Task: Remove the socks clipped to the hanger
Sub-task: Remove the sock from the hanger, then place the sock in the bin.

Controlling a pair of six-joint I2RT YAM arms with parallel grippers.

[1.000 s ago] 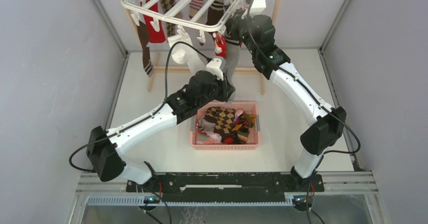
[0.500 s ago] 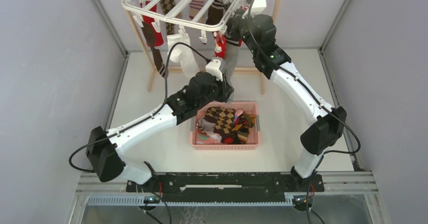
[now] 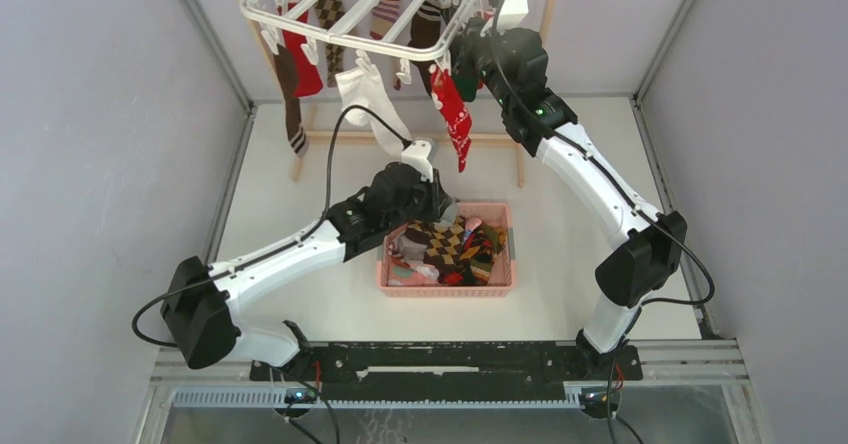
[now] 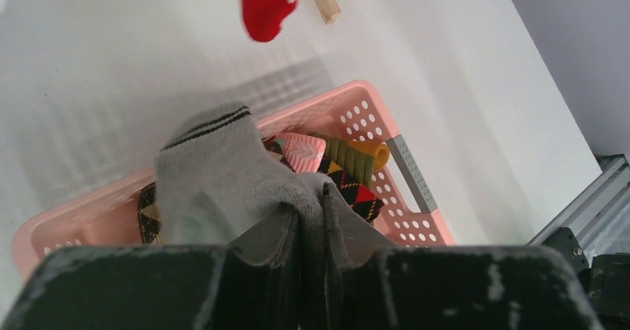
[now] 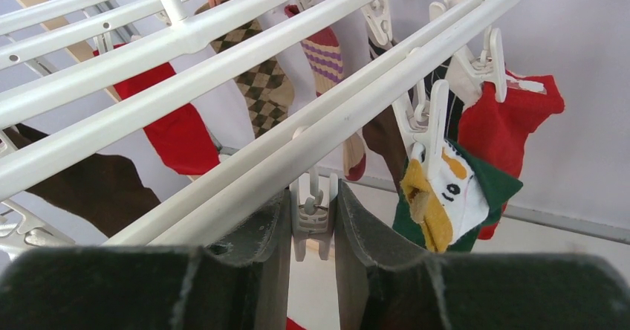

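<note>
Just unclipped: grey sock (image 4: 215, 185) pinched between near-closed left fingers (image 4: 275, 237) above pink basket (image 4: 356, 114); right fingers (image 5: 264, 244) squeezing the emptied clip (image 5: 312, 204) on hanger (image 5: 186, 73) at 12 o'clock. Several socks (image 5: 174, 133) hanging there yet.

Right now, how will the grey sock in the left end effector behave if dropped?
Probably floppy: the grey sock bunches and folds at the left end effector. Likely light, being thin knit. It hangs over the pink basket, so should land softly.
</note>
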